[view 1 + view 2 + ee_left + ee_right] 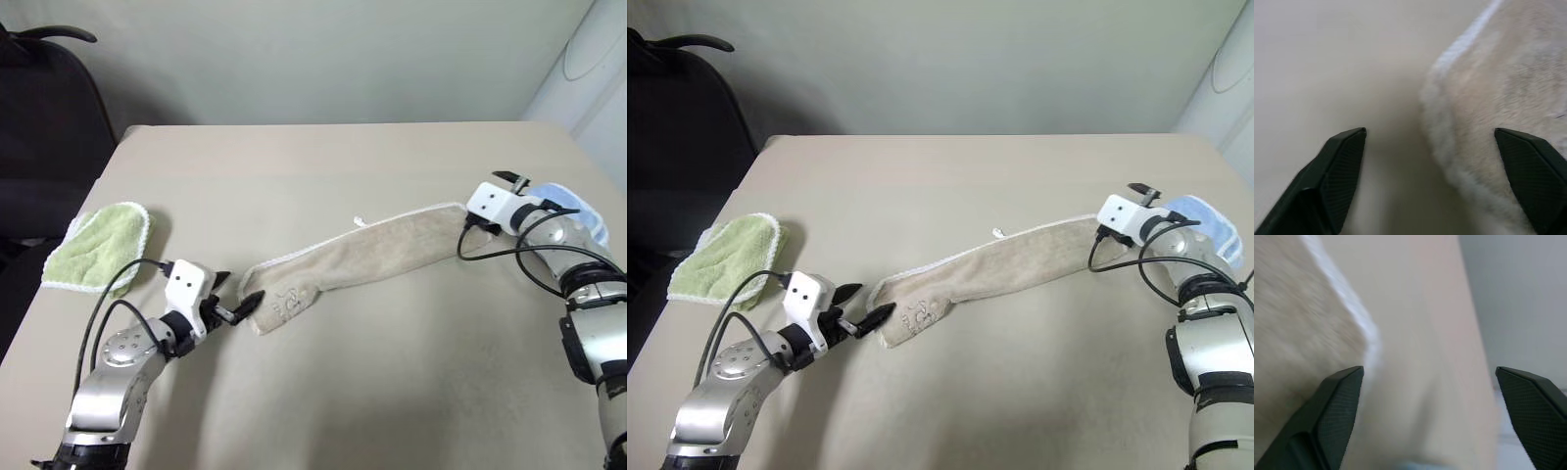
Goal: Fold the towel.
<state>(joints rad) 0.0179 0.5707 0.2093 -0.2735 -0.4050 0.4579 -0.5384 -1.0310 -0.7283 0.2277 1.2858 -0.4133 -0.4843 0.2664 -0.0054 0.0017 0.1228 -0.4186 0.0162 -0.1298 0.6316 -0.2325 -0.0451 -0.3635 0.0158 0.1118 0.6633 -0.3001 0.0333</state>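
Two claws stand wide apart at opposite ends of the towel, neither gripping it. The towel lies on the counter as a long narrow strip, apparently already doubled lengthwise, running from low on the robot's left up toward its right. White corded edging runs along its far edge, a small white loop sticks out partway along that edge, and the dark logo sits near the left end.

The left claw is just beside the strip's left end; in the left wrist view its two fingers are spread, with the towel's rounded end lying between them and closer to one finger. The right claw is harder to make out from the head views, but the right wrist view shows its fingers spread as well, with the towel's edged corner by one finger and bare counter between them.

A light green towel lies near the counter's left edge, well apart from the strip, and a light blue towel sits behind the right arm.

Judging by how things lie, the lengthwise fold seems done and the strip laid out flat. The next move would call for one claw to close on an end, taking both layers at the corner, and carry it over to meet the other end, keeping the edging lined up so the strip halves cleanly without bunching.
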